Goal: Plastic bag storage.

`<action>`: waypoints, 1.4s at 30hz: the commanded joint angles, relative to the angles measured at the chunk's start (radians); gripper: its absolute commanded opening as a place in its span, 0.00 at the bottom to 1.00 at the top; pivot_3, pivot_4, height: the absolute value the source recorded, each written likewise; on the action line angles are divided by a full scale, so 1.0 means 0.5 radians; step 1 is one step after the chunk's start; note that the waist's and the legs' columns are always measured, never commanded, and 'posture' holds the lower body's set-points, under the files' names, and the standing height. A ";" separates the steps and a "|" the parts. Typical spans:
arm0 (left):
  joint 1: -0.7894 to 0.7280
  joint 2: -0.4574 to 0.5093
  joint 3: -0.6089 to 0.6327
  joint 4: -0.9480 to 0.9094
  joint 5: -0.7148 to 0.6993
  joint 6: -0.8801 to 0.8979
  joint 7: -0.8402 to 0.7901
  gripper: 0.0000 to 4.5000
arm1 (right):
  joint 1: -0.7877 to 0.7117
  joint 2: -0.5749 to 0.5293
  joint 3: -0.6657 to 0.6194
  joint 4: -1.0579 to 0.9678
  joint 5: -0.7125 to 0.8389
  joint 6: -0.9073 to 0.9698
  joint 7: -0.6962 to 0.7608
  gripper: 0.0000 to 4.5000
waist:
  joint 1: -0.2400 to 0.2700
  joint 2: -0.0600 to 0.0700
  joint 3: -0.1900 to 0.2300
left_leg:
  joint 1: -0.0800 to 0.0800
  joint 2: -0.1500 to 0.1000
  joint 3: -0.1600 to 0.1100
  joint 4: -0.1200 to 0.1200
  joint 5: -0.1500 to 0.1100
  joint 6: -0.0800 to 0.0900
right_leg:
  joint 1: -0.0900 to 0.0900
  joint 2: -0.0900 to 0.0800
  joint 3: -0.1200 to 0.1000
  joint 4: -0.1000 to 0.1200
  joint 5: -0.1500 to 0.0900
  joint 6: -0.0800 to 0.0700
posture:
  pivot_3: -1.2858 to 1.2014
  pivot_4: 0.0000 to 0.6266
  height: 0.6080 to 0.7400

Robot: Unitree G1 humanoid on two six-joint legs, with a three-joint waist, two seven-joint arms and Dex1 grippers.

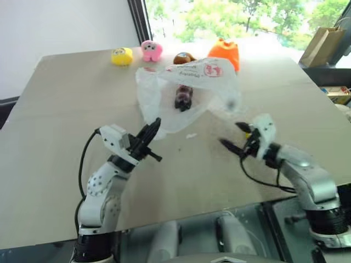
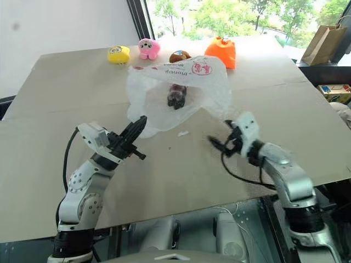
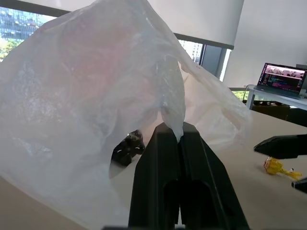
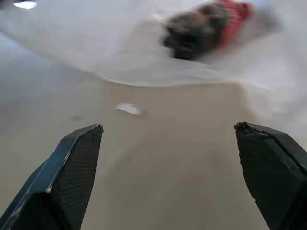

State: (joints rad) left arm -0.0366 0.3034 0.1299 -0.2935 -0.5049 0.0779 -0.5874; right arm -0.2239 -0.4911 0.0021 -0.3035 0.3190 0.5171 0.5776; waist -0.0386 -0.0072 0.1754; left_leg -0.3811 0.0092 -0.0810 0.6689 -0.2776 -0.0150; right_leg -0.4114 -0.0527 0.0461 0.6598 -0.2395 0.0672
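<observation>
The plastic bag (image 1: 164, 96) is translucent white with red print and stands puffed up on the middle of the table (image 1: 66, 109). A small dark toy (image 1: 182, 97) lies inside it. My left gripper (image 1: 155, 125) is shut on the bag's near edge. In the left wrist view the film is pinched between the black fingers (image 3: 165, 158), with the dark toy (image 3: 128, 148) beyond them. My right gripper (image 1: 233, 137) hovers open just off the bag's near right corner, holding nothing. Its fingers (image 4: 72, 177) stand wide apart over bare table in the right wrist view.
Along the table's far edge sit a yellow toy (image 1: 122, 56), a pink toy (image 1: 151, 50), a brown toy (image 1: 184, 57) and an orange pouch (image 1: 226, 53). A white scrap (image 1: 191, 135) lies between the grippers. A paper bag (image 1: 321, 46) stands beyond the far right corner.
</observation>
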 commanded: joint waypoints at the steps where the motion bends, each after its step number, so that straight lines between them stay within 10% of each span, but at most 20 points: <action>1: -0.020 0.003 0.005 -0.008 0.005 -0.046 -0.026 0.00 | 0.138 -0.126 -0.103 -0.105 -0.141 -0.040 -0.083 0.99 | 0.005 -0.002 -0.001 | 0.000 0.000 0.000 0.000 0.000 0.000 | 0.000 0.000 0.000 0.000 0.000 0.000 | 0.52 0.24 1.00; 9: -0.064 -0.029 -0.051 0.074 0.072 -0.112 -0.046 0.00 | 0.107 0.005 -0.128 -0.083 0.003 0.427 -0.229 0.94 | -0.001 -0.002 -0.001 | 0.002 0.002 0.000 -0.001 0.000 0.000 | 0.000 0.002 0.001 0.002 0.000 0.000 | 0.52 0.24 1.00; 15: -0.064 -0.042 -0.020 0.093 0.103 -0.156 -0.015 0.00 | 0.079 -0.118 -0.049 -0.125 0.063 0.653 -0.106 0.54 | 0.005 -0.002 -0.001 | 0.001 0.001 0.000 -0.001 0.000 0.000 | 0.000 0.001 0.001 0.000 0.000 0.000 | 0.52 0.24 1.00; 20: -0.047 -0.074 -0.005 0.086 0.124 -0.184 0.045 0.00 | -0.035 -0.134 -0.056 -0.046 0.070 0.688 -0.101 0.01 | 0.003 -0.002 -0.001 | 0.001 0.002 -0.001 -0.001 0.000 0.000 | 0.000 0.002 0.000 0.000 0.000 0.000 | 0.52 0.24 1.00; 29: -0.020 -0.137 0.024 0.046 0.162 -0.203 0.200 0.00 | -0.688 0.266 0.236 0.308 0.023 0.487 -0.079 0.01 | -0.007 -0.002 -0.001 | 0.001 0.002 -0.003 -0.001 0.000 0.000 | -0.001 0.003 -0.001 0.002 0.000 0.000 | 0.52 0.24 1.00; 36: -0.008 -0.189 0.008 0.040 0.205 -0.233 0.283 0.00 | -1.456 0.775 0.270 1.422 -0.164 0.026 -0.197 0.01 | -0.008 -0.001 0.000 | 0.001 0.002 -0.002 -0.002 0.000 -0.001 | -0.003 0.002 -0.001 0.002 0.001 -0.001 | 0.52 0.24 1.00; 42: 0.038 -0.206 -0.011 -0.036 0.240 -0.235 0.328 0.00 | -1.498 0.692 0.220 1.483 -0.208 -0.027 -0.113 0.01 | 0.017 -0.002 0.000 | -0.008 -0.001 -0.005 -0.004 0.000 -0.002 | -0.006 -0.004 -0.006 -0.006 0.001 -0.001 | 0.52 0.24 1.00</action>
State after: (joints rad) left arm -0.0310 0.2019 0.1219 -0.2620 -0.3924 -0.0169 -0.4298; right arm -1.0048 -0.1104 0.1295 0.5174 0.2130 0.4928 0.4940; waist -0.0301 -0.0080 0.1753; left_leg -0.3858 0.0081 -0.0836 0.6667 -0.2772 -0.0166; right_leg -0.4146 -0.0552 0.0431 0.6561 -0.2392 0.0666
